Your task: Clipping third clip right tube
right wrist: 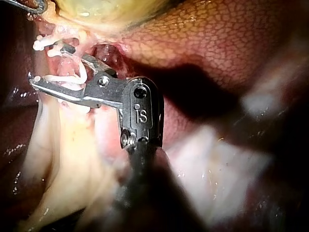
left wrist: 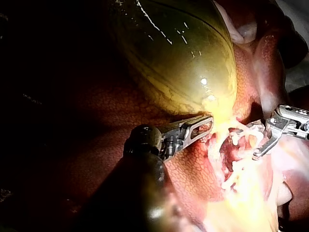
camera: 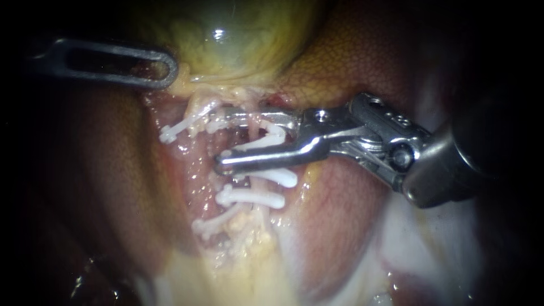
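Observation:
The green-yellow gallbladder (camera: 238,34) lies at the top, on the liver (camera: 351,62). My left instrument (camera: 167,71) comes in from the upper left; its slotted jaws are shut on the tissue at the gallbladder's lower end (left wrist: 217,126). My right instrument (camera: 221,140) reaches in from the right. Its jaws stand apart, one on each side of the right tube (camera: 252,133), and hold a white clip (camera: 271,137) between them. Two more white clips (camera: 280,177) (camera: 249,197) sit on that tube just below the jaws. The left tube carries a white clip (camera: 181,127).
Another white clip (camera: 212,224) lies lower down on the left strand. Yellow fatty tissue (camera: 249,243) runs down below the clips. Pale whitish tissue (camera: 430,243) lies under the right instrument's shaft, and dark liver (camera: 107,187) rises at the left.

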Controlling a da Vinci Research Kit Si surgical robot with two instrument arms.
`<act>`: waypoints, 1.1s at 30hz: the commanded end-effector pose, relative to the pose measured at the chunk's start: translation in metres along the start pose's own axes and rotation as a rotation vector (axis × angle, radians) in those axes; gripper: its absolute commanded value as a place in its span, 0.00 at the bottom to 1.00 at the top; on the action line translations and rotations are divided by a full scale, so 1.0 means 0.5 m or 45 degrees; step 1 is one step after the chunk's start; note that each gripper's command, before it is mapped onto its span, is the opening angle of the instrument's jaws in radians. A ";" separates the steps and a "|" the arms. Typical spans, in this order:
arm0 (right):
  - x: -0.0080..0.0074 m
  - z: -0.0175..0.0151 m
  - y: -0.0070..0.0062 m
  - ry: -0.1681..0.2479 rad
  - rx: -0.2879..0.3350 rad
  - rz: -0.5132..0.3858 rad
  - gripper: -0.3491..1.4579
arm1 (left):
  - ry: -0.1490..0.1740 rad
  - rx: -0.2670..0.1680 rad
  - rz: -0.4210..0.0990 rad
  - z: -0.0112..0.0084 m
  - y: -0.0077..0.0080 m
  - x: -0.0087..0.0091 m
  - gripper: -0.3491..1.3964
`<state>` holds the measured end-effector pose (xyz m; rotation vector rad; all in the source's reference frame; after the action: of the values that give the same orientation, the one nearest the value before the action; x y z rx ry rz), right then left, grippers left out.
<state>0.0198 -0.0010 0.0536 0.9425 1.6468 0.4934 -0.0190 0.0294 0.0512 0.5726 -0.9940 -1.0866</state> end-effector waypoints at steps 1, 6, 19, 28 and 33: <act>0.0004 0.0001 -0.0001 0.002 -0.006 -0.004 0.44 | 0.000 0.000 0.000 0.0000 0.0000 0.0000 0.00; 0.0012 0.0003 0.0001 0.007 -0.015 -0.002 0.43 | 0.000 0.000 0.000 0.0000 0.0000 0.0000 0.00; 0.0014 -0.0015 0.0024 0.027 -0.098 0.041 0.33 | 0.000 0.000 0.000 0.0000 0.0000 0.0000 0.00; 0.0014 -0.0021 0.0022 0.035 -0.148 0.101 0.13 | 0.000 0.000 0.000 0.0000 0.0000 0.0000 0.00; 0.0014 -0.0025 0.0023 0.040 -0.175 0.139 0.00 | 0.000 0.000 0.000 0.0000 0.0000 0.0000 0.00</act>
<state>0.0190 0.0004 0.0544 0.9323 1.5732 0.6901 -0.0190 0.0295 0.0512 0.5728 -0.9943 -1.0861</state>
